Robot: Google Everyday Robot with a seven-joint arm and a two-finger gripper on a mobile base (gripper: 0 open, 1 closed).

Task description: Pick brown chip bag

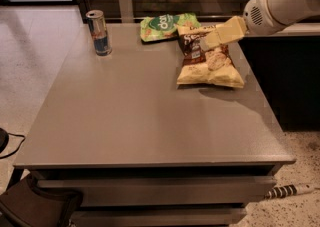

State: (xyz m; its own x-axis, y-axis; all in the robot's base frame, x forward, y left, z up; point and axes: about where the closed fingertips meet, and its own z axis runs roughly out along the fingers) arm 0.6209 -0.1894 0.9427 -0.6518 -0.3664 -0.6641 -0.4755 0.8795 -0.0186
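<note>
The brown chip bag [209, 69] lies flat on the grey table [135, 116], at its far right. It is pale yellow with a dark brown centre panel and pictured chips. My gripper [206, 43] reaches in from the upper right on a white arm [280, 3]. Its pale yellow tip hangs just above the upper part of the bag and hides a little of it. Whether it touches the bag cannot be told.
A green snack bag [163, 25] lies just behind the brown bag, to its left. A slim blue and silver can [99, 33] stands upright at the far left. The table's right edge runs close by the brown bag. A cable [287, 190] lies on the floor.
</note>
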